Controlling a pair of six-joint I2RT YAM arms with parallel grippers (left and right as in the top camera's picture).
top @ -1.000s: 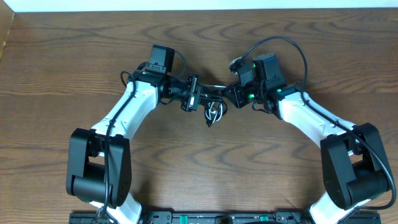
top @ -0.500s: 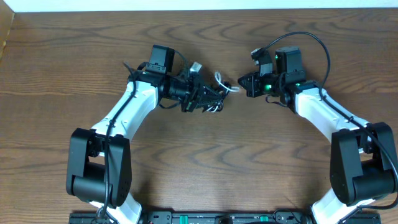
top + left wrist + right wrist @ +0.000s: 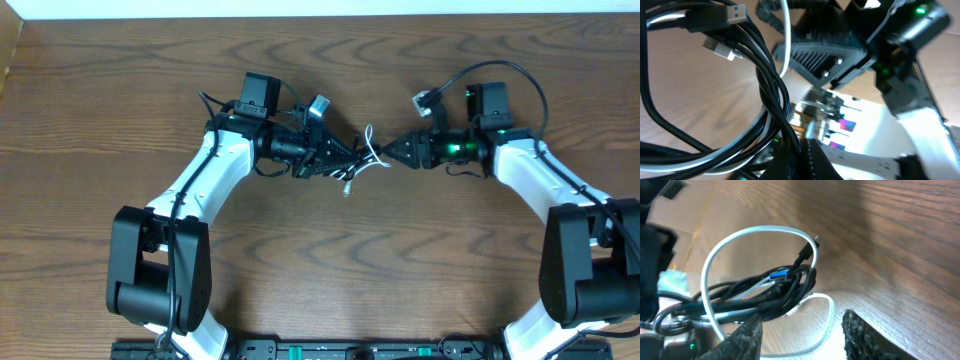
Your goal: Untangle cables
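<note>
Tangled black and white cables (image 3: 362,158) held in the clamped left gripper (image 3: 335,160); the right gripper (image 3: 392,152), parted and empty, faces them, just beside.

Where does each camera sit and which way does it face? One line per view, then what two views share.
Overhead: above the table, looking straight down; both arms show, left gripper and right gripper either side of the cables.
Left wrist: on the left arm, facing the right arm through close-up cables; own fingers unclear.
Right wrist: low over the wood, facing the bundle; own fingers frame the bottom.
Shared: both wrist views show the cables.
</note>
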